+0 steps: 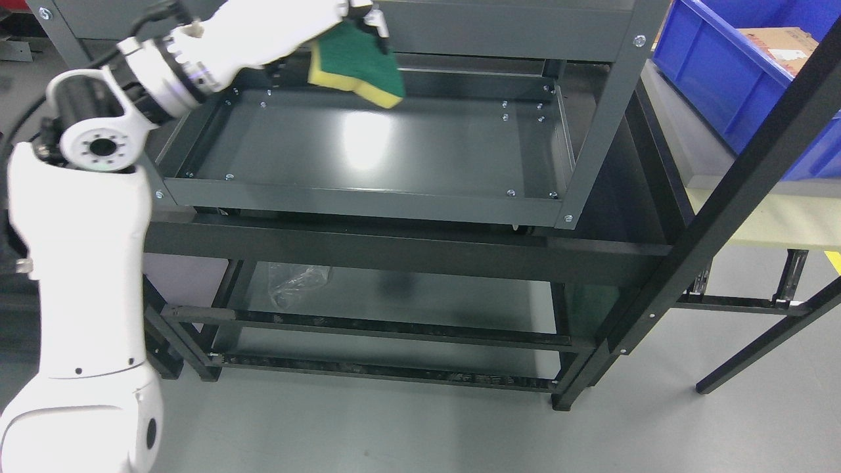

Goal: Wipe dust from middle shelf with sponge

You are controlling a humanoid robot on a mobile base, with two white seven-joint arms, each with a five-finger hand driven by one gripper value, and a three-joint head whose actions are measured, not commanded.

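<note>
My left arm comes in from the lower left and reaches up in front of the rack. My left hand [348, 20] is shut on a sponge [358, 66], green scouring side towards me with a yellow foam edge. The sponge hangs tilted in front of the rack, clear of the dark grey metal middle shelf [368, 148], not touching the shelf surface. The shelf is a shallow tray with raised rims and bolts at its corners. My right arm is out of view.
The upper shelf's front rail [499, 29] runs just behind the hand. A grey upright post [601, 115] stands at the shelf's right front corner. A lower shelf holds a crumpled clear plastic bag [295, 282]. A blue bin [742, 79] sits at right on another rack.
</note>
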